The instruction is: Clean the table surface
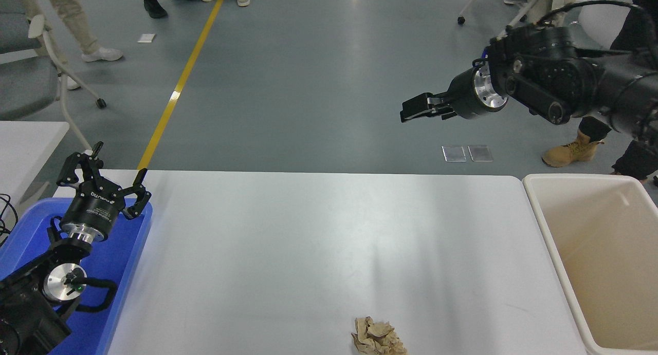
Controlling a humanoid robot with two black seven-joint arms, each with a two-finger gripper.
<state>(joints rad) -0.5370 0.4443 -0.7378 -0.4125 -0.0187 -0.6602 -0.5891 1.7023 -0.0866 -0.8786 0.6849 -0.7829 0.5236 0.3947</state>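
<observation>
The table surface is a wide matte white top. A crumpled ball of brown paper lies on it at the near edge, right of the middle. My right gripper hangs high in the air over the far part of the table, pointing left, open and empty, far from the paper. My left gripper is parked at the lower left over a blue tray, open and empty.
A beige plastic bin stands against the table's right end. A smaller white table is at the far left. People's legs and a tan boot are on the floor behind, with wheeled chairs.
</observation>
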